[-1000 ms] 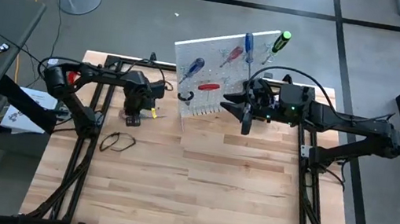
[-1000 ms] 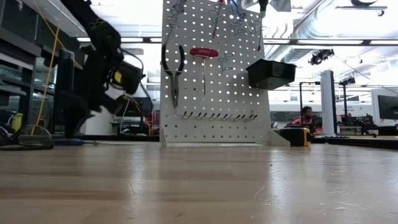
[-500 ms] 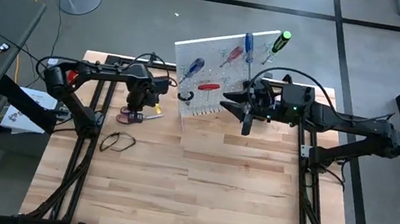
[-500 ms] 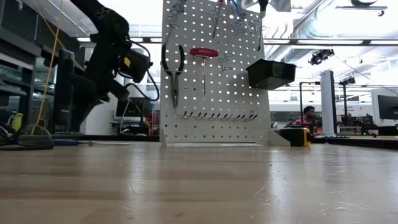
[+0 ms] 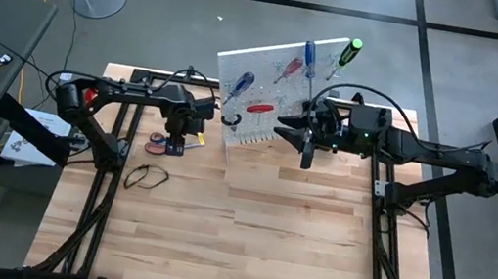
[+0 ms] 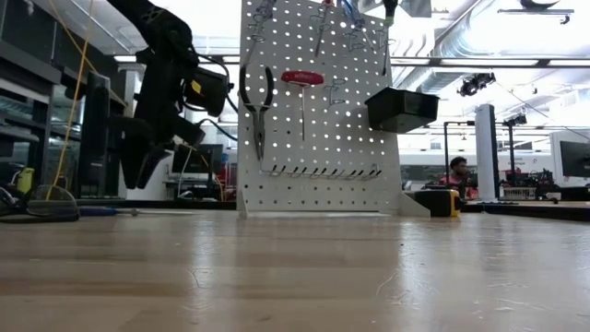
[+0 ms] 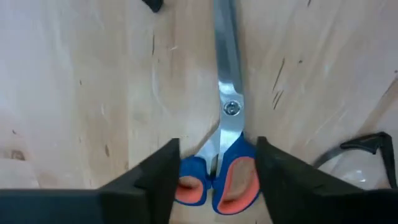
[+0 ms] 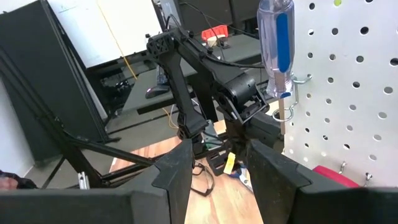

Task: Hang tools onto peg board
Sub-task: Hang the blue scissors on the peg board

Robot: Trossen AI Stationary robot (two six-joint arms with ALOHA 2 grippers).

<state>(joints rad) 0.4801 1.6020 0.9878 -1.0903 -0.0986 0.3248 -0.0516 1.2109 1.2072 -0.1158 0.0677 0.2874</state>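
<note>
I have the left gripper (image 7: 214, 180) hanging low over the table (image 7: 74, 93), pointing down at the scissors (image 7: 225, 137). Its fingers (image 7: 163, 171) stand apart, one on each side of the blue-and-orange handles, and as far as I can see they are not clamped on them; the scissors lie flat on the wood, blades running straight out ahead of the fingertips. From overhead, that gripper (image 5: 178, 134) sits just beside the peg board (image 5: 276, 89), off the board's left edge. The board stands upright with pliers (image 6: 257, 106) and a red-handled tool (image 6: 302, 88) hanging on it, and a small black bin (image 6: 402, 109) attached. My right gripper (image 5: 305, 146) waits close in front of the board, fingers partly apart, holding nothing.
</note>
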